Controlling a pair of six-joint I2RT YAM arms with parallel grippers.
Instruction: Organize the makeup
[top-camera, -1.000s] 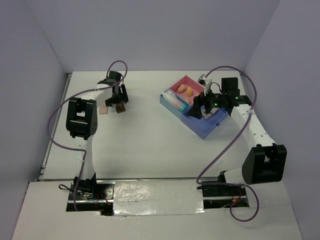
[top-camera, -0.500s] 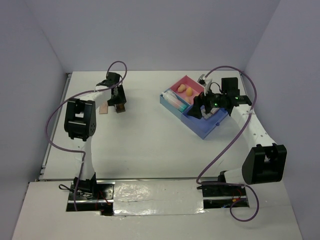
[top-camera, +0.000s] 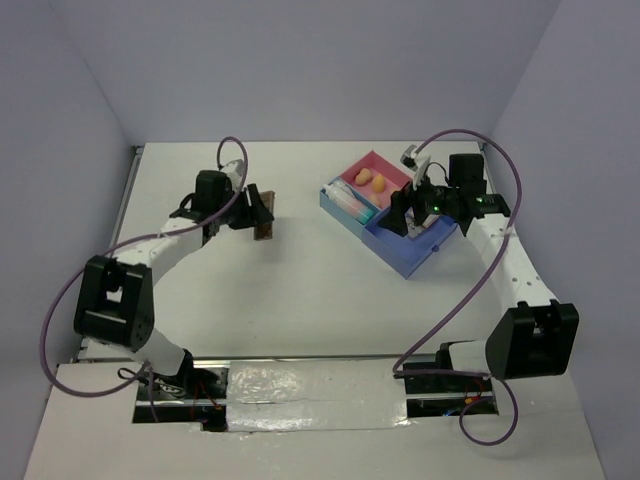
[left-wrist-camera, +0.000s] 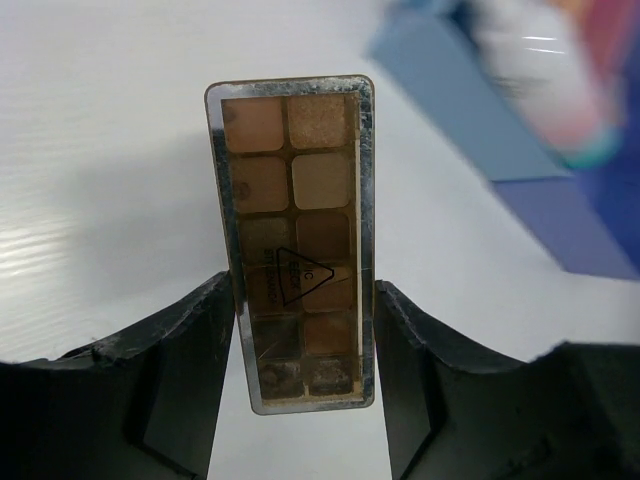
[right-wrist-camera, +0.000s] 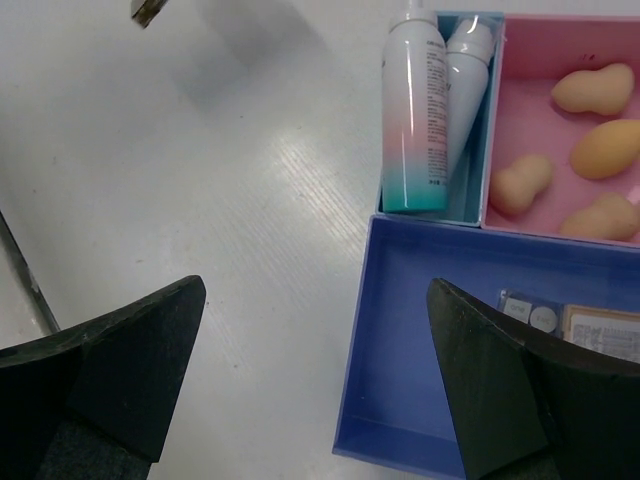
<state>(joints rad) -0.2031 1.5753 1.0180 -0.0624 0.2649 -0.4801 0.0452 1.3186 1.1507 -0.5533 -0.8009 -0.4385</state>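
My left gripper (top-camera: 262, 216) is shut on a brown palette (left-wrist-camera: 297, 240), held by its long edges above the table left of centre; the palette (top-camera: 266, 231) hangs off the fingers. My right gripper (right-wrist-camera: 315, 370) is open and empty over the near-left edge of the tray (top-camera: 400, 262). The tray's pink compartment holds several tan sponges (right-wrist-camera: 520, 185). A white bottle (right-wrist-camera: 462, 90) and a pinkish teal-capped tube (right-wrist-camera: 412, 110) lie side by side in the light-blue slot. A grey palette (right-wrist-camera: 530, 315) and a peach palette (right-wrist-camera: 605, 335) lie in the dark-blue compartment.
The pink-and-blue tray's dark-blue wall (right-wrist-camera: 355, 380) sits between my right fingers. White table (top-camera: 300, 290) lies between the two arms. Purple cables (top-camera: 450, 300) loop beside each arm. Grey walls close in the table at the back and sides.
The left gripper closed on the brown palette, lifted it and swung right toward the tray as the arm stretched out. The right arm barely shifted and stayed open.
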